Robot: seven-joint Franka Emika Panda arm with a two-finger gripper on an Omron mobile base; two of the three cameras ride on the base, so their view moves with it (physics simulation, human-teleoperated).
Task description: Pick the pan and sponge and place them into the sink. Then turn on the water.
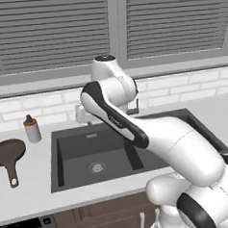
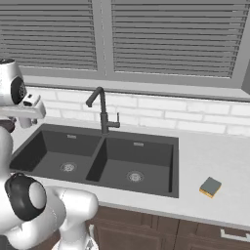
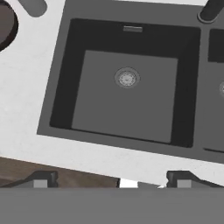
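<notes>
**Pincer spread above the left basin, pan and sponge on the desk**

While the white arm (image 1: 136,129) rises from the base and bends forward across the sink (image 1: 72,179), its hand hangs high over the left basin and looks nearly straight down. In the hand view the two dark fingertips (image 3: 41,178) stand far apart near the bottom edge, at about 7 and 5 o'clock, so the pincer (image 3: 111,179) is spread wide with nothing between its tips. Beneath it lie the front lip of the sink and a strip of pale desk (image 3: 26,109), with the brown cabinet front (image 3: 52,168) showing just above the fingertips. The left basin's round metal drain (image 3: 127,78) sits a little above the middle of that view.

The pan (image 1: 8,152) lies flat on the desk to the left of the sink, at 9 o'clock in the left base view, apart from the sink's rim; its long handle points toward the front edge of the desk. A curved piece of it shows at 10 o'clock in the hand view. Just behind the pan, at 1 o'clock from it, stands a small bottle (image 1: 32,129) with an orange top.

The sponge (image 2: 210,187) lies on the desk to the right of the sink, at 4 o'clock in the right base view, well apart from the right basin. The dark gooseneck faucet (image 2: 102,110) stands behind the divider between the two basins.
</notes>
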